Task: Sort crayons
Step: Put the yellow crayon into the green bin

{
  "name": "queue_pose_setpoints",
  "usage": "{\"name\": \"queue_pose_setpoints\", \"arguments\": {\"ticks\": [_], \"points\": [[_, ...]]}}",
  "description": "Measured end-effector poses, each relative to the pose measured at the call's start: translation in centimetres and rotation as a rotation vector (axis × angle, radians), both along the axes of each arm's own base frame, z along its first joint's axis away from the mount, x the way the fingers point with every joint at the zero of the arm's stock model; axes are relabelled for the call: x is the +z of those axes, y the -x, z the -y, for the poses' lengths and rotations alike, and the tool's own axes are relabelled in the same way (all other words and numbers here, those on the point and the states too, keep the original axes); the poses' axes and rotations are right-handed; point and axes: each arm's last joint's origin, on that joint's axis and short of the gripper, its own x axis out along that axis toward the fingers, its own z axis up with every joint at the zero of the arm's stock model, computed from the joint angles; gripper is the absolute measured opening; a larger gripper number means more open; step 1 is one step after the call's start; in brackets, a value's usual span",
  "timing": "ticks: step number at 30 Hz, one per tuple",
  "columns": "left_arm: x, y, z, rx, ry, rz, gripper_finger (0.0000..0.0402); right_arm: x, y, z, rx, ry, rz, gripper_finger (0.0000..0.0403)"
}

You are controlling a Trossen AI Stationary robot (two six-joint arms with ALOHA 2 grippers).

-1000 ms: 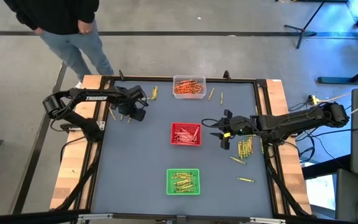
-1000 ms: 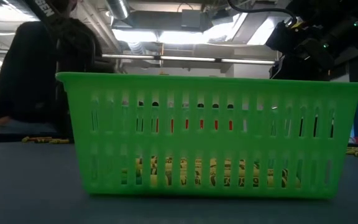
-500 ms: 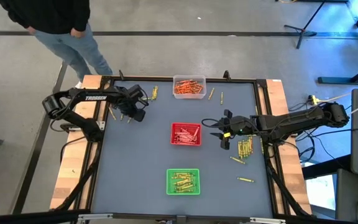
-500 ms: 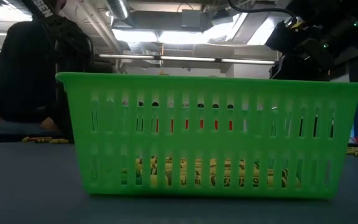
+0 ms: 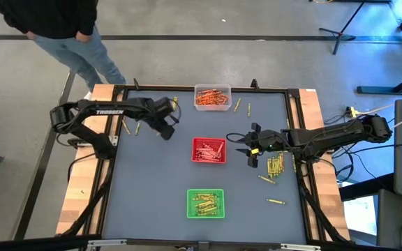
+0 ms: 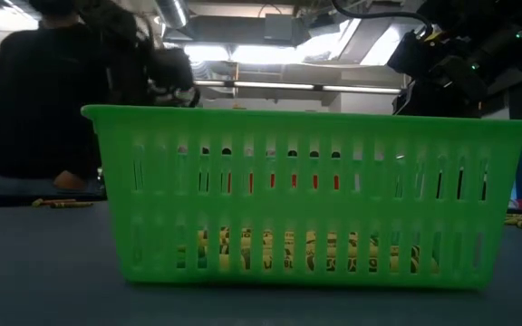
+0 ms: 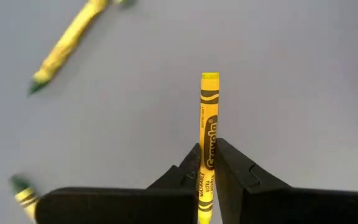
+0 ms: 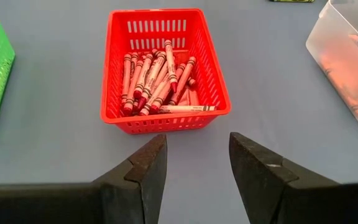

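The left gripper (image 7: 207, 167) is closed on one yellow-green crayon (image 7: 207, 124) and holds it above the bare grey table (image 5: 145, 202), at the far left part, between the loose crayons (image 5: 137, 127) near the left edge and the red tray (image 5: 209, 150). The crayon sticks out straight between the two fingers, gripped at its lower half. So the step in hand is, I judge, the carrying of a picked crayon to its tray.

The green tray (image 5: 206, 203) at the near side already has yellow-green crayons in it, so this one most likely belongs there. The next move calls for bringing the arm across the table toward the near middle, stopping above this tray, and only then opening the fingers, so that the crayon falls inside the walls and not on the rim.

The right gripper (image 8: 192, 163) waits with open fingers, empty, just to the right of the red tray. A heap of yellow-green crayons (image 5: 276, 166) lies beside it, still unsorted.
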Motion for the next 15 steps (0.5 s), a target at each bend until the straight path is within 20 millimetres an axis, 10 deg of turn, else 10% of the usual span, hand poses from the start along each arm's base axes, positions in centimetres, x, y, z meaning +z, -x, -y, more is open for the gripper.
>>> {"name": "queue_pose_setpoints", "arguments": {"ticks": [15], "points": [[7.6, -8.2, 12.3, -0.563, -0.156, 0.516, 0.0016, 0.0, 0.0, -0.1, 0.027, -0.02, -0.004, 0.017]]}}
